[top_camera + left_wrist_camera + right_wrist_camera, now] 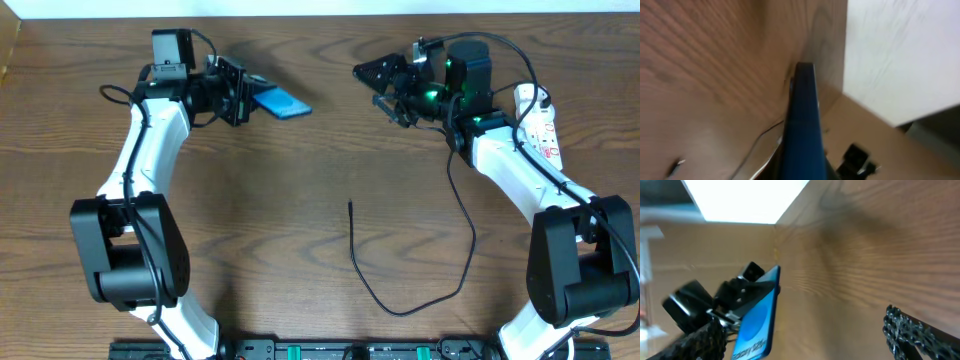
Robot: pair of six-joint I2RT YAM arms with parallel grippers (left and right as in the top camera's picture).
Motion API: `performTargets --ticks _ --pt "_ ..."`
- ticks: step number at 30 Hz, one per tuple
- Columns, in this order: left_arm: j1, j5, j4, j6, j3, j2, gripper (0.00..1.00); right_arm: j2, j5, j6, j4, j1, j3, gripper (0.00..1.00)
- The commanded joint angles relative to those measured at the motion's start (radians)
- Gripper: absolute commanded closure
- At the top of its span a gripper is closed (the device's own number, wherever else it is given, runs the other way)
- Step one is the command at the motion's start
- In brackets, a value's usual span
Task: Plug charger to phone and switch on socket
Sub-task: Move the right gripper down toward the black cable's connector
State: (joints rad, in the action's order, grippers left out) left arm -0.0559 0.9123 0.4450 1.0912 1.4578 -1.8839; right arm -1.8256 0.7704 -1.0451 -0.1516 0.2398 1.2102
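left gripper (242,92): clamped on phone (282,103), edge-up, seemingly to expose its port | right gripper (378,88): spread wide, empty, phone ahead | charger (352,250): loose, well behind right gripper

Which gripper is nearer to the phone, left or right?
Left. The left gripper holds the phone by one end; the open right gripper hangs apart, on its other side.

Table (280,200) centre not free — charger (351,235) cable across it

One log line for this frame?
left gripper: shut on phone | right gripper: open, empty | charger: tip loose on table | socket: no gripper on it
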Motion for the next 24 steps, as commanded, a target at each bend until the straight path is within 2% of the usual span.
performTargets --ticks 1,3,7,12,16,24 --pt "-0.017 0.102 0.066 -0.265 0.007 0.023 0.93 0.008 -0.039 0.164 0.037 0.009 0.015 0.01" --pt "-0.022 0.101 0.112 -0.322 0.007 0.023 0.93 0.008 -0.074 0.200 0.076 0.013 0.023 0.01" --pt "-0.031 0.102 0.180 -0.444 0.007 0.023 0.93 0.008 -0.199 0.299 0.276 0.029 0.093 0.01" --pt "-0.048 0.101 0.244 -0.558 0.007 0.023 0.93 0.008 -0.494 0.448 0.596 0.087 0.248 0.01" --pt "-0.063 0.102 0.254 -0.572 0.007 0.023 0.93 0.008 -0.668 0.486 0.743 0.154 0.326 0.01" --pt "-0.086 0.225 0.254 -0.628 0.007 0.023 0.93 0.005 -0.735 0.475 0.948 0.269 0.332 0.01"
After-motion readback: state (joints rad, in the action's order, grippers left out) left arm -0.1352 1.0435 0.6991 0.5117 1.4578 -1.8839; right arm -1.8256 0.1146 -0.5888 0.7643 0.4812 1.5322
